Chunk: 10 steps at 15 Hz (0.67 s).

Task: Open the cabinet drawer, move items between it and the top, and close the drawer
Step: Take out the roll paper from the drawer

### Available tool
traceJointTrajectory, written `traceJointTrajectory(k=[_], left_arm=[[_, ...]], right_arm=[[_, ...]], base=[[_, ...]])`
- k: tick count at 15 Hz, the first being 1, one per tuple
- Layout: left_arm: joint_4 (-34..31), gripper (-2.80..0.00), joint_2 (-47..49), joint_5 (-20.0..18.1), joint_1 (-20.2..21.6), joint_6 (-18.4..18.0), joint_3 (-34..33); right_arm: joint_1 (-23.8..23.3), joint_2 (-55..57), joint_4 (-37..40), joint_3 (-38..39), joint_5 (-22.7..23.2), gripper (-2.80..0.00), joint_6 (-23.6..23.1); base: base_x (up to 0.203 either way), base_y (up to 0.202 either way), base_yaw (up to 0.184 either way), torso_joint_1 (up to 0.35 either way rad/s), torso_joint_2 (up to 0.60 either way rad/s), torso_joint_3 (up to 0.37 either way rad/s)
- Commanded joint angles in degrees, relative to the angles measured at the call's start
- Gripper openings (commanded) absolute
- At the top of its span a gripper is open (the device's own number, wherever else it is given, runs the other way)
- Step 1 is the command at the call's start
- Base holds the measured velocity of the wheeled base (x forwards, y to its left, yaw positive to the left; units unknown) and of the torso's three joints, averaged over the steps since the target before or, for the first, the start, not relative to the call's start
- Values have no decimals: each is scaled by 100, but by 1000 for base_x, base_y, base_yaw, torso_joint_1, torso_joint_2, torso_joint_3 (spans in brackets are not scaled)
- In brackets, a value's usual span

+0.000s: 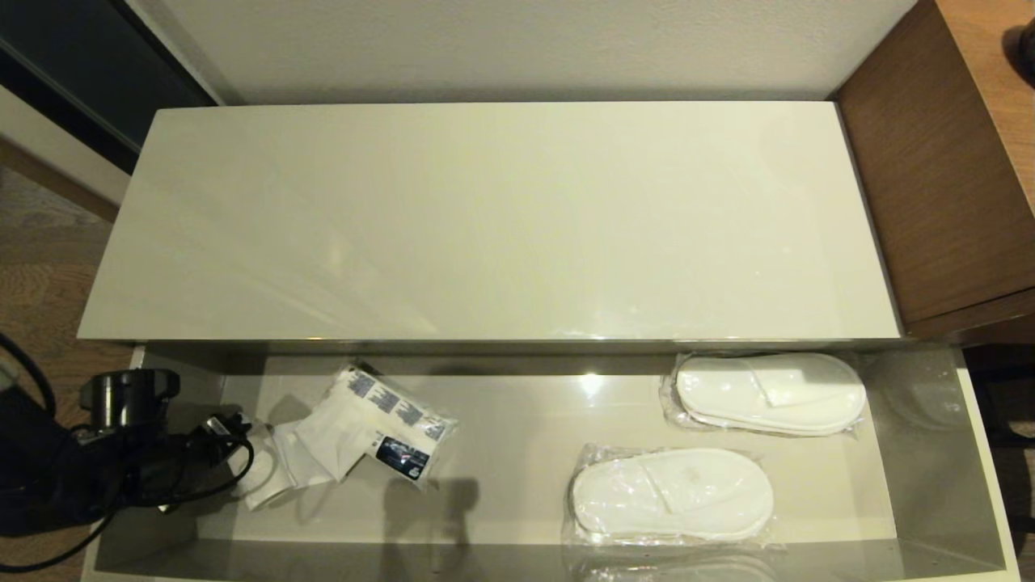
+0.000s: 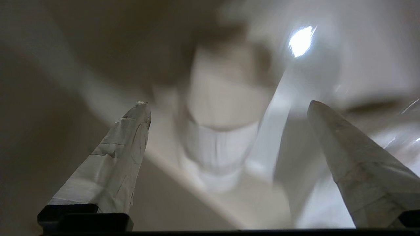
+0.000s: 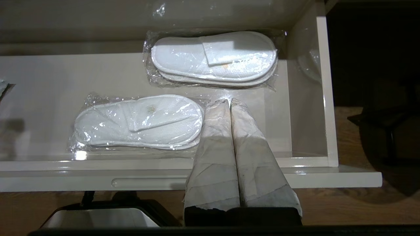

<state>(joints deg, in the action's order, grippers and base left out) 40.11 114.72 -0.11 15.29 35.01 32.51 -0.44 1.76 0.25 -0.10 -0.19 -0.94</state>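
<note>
A: Left gripper (image 2: 229, 103) first. I see both taped fingers (image 2: 121, 147) spread wide, nothing between them. Past the tips, blurred, sits the toilet-paper roll (image 2: 223, 131), lying on its side at the left end of the cabinet drawer (image 1: 982, 453), with its loose tail trailing off beside it.

B: Touching it?

A: I can't tell from the wrist view; I read it as near, not yet gripped. In the head view the left arm covers most of the roll, and only a bit of white paper shows beside the white packet with blue printing (image 1: 388, 416).

B: How do I expect it to handle?

A: Light, soft, easily crushed. I'd close across the round body, fingers on opposite sides, gently, so the cardboard core takes the squeeze. The tail may drag or snag on the packet as it lifts.

B: Right gripper?

A: Right gripper (image 3: 230, 102) is pressed closed, empty, parked out in front of the drawer's right half.

B: And the slippers?

A: 2 sealed packs in the right half: near slippers (image 1: 671, 495) by the front wall, far slippers (image 1: 768, 394) by the back wall. Flat, floppy, slick plastic; I judge a pinch at a rim or wrapper edge best. The drawer stands pulled out; the top carries nothing I can see.
</note>
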Motion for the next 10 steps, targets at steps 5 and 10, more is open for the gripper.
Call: traceJointTrajectory(k=[5,10], left_arm=[[650,0,147,380,-353,-554,-430],[687,0,780,406,-308,-530,-363]], right_arm=[[0,0,1,1,11,-280,-3],[0,0,1,1,2,-280,-3]], base=[[0,0,0,0,0,0],[0,0,0,0,0,0]])
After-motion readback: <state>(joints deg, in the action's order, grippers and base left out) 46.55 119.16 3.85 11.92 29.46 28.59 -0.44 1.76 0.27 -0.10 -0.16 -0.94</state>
